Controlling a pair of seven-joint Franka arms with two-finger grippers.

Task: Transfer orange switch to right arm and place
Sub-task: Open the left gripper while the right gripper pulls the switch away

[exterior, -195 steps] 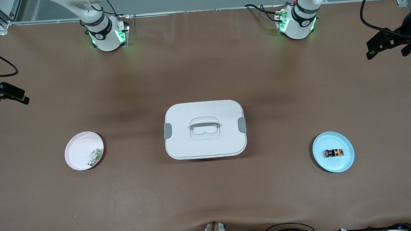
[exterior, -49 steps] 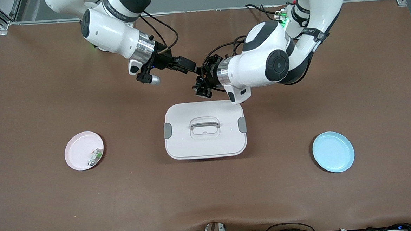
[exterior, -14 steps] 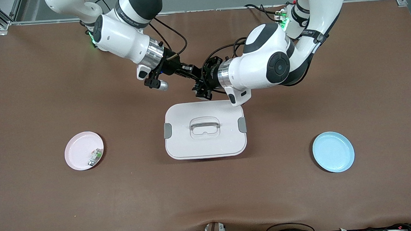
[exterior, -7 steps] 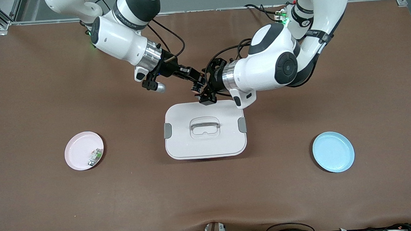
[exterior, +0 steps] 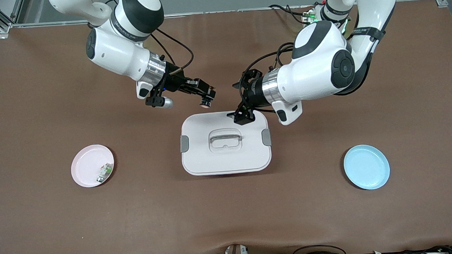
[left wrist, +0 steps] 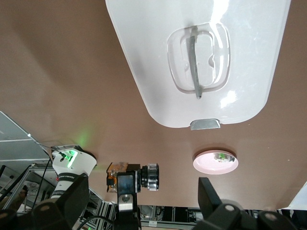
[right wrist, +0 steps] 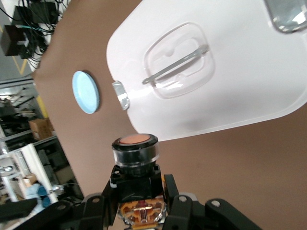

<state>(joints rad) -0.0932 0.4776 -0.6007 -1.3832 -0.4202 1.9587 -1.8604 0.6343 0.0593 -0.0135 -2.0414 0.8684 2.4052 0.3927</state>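
Since a second ago the arms have separated. Right gripper jaws clamp the orange switch (button end outward) above the desk's middle; left gripper jaws stand apart over the white box. Risk: shallow grip slipping during travel.

White arms, black joints, silver wrists, black cables

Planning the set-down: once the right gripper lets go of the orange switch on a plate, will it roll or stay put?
Probably rolls if laid on its side: the orange switch has a round, stubby black body. It looks rigid and likely light, since the right gripper holds it by the tail end alone. Set button-down it might stand, though the cap looks smooth.
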